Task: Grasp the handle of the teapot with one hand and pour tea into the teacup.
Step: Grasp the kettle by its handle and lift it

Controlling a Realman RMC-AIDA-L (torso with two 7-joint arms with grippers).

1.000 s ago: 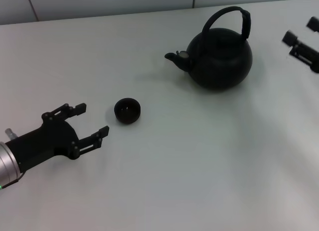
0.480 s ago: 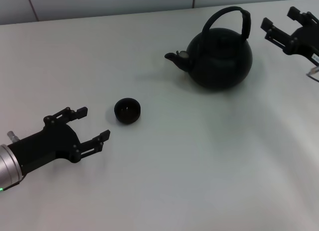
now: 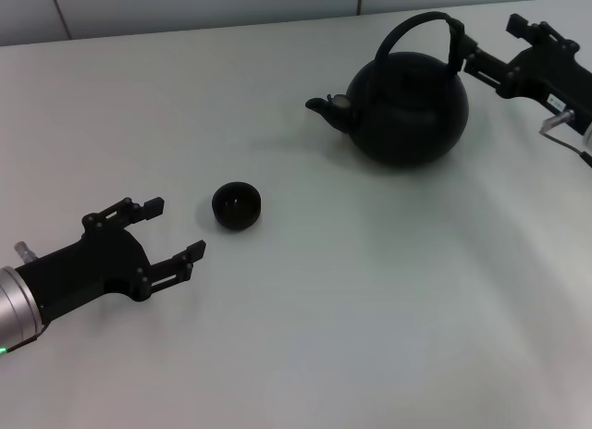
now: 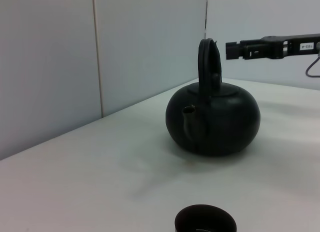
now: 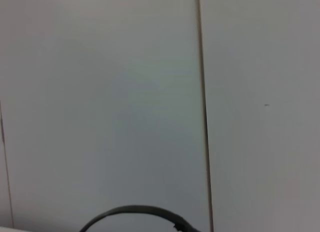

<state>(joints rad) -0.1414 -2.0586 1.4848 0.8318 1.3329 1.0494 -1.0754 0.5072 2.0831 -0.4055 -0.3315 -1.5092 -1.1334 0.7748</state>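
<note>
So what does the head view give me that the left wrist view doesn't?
Only the head view shows the left gripper, open beside the teacup. The left wrist view shows more of the wall panels behind the table, and the handle edge-on. Both show the teapot, its spout toward the teacup, and the right arm.

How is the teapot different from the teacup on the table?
The teapot is far larger than the teacup. The teapot has a spout and a tall arched handle; the teacup has neither. The teapot is closed on top, while the teacup is an open bowl. The right gripper hangs open beside the teapot's handle; the left gripper sits open near the teacup. Both are round, dark and upright on the white table.
</note>
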